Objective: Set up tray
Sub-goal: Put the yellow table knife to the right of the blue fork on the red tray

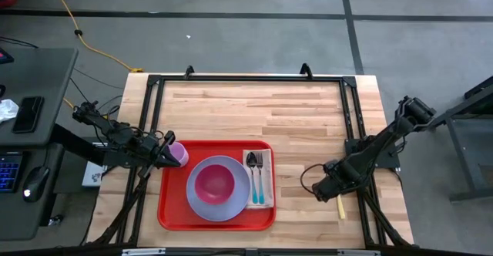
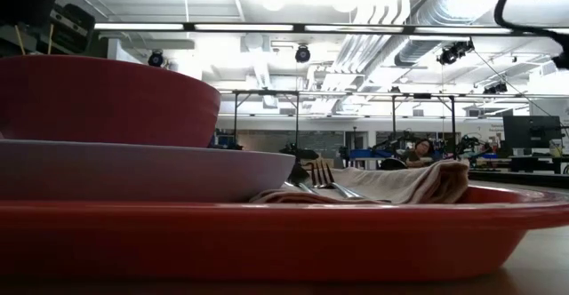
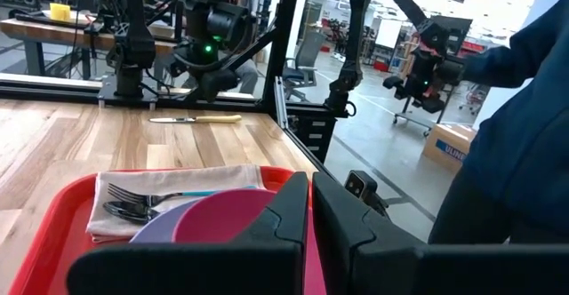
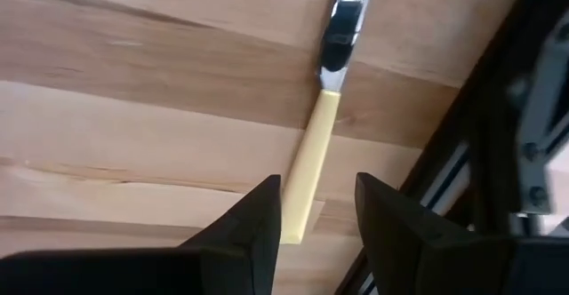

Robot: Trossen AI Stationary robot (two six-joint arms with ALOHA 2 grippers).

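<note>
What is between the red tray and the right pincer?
Only bare wooden table lies between the tray and the right pincer, seen in the high view.

the desk (image 1: 293,117) is pale blond wood in streaky planks, some bands a little darker, framed by black rails. near its front edge the tray (image 1: 171,213) is bright red all over. on the tray sits a lavender-grey plate (image 1: 202,207), and on that a deep magenta-red bowl (image 1: 214,182). at the tray's right edge lies a tan napkin (image 1: 267,200). on it are a silver fork (image 1: 259,163) and a spoon (image 1: 250,163), both with light blue handles. at the tray's back left corner stands a pale purple cup (image 1: 180,154). by the desk's right edge lies a knife (image 4: 318,131) with a shiny silver blade and a pale yellow handle. both arms are black.
</note>
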